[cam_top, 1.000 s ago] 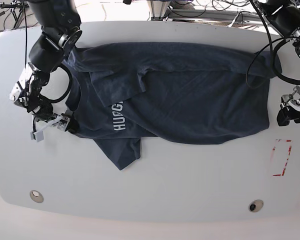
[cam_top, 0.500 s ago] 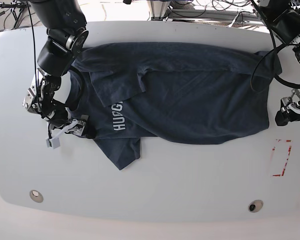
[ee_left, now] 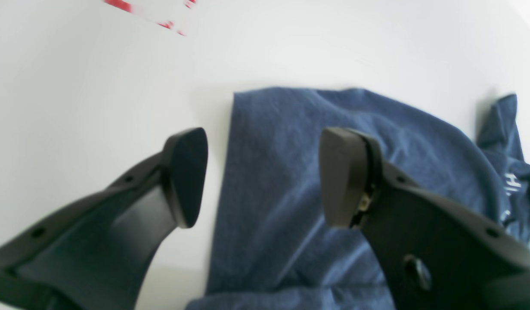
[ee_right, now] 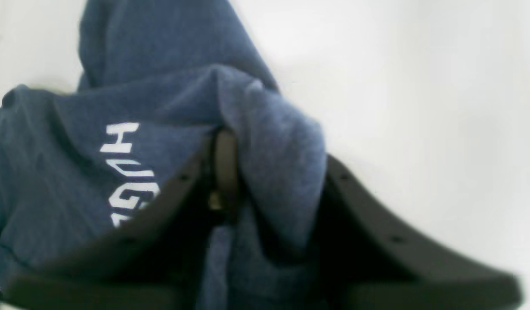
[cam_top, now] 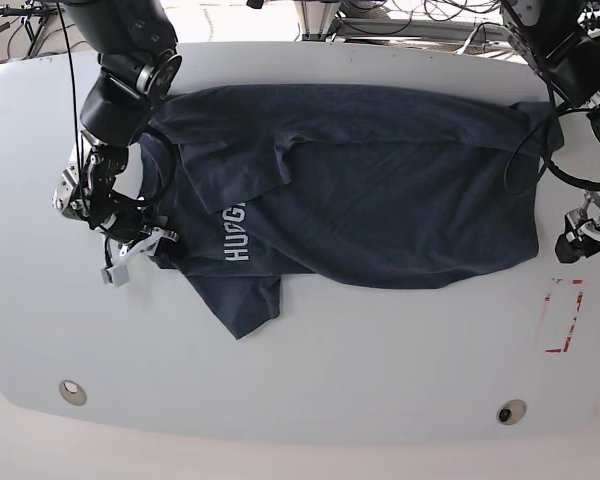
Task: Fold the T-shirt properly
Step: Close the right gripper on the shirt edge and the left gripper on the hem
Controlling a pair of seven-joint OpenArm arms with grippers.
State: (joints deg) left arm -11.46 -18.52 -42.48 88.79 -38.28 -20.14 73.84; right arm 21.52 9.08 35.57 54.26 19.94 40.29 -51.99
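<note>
One T-shirt [cam_top: 380, 190], two tools, one table [cam_top: 380, 350].

Large dark navy cotton T-shirt [cam_top: 360, 185] spread on white table [cam_top: 310, 370]; right pincer [cam_top: 152, 243] at one edge, left pincer [cam_top: 580, 235] beside the opposite.

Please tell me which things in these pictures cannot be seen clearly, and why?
- T-shirt lettering: base view, a fold covers the later letters.
- Right gripper: right wrist view, bunched cloth hides the fingertips.
- Left gripper: base view, cut by the frame edge.
- Red marking: left wrist view, blurred.
</note>
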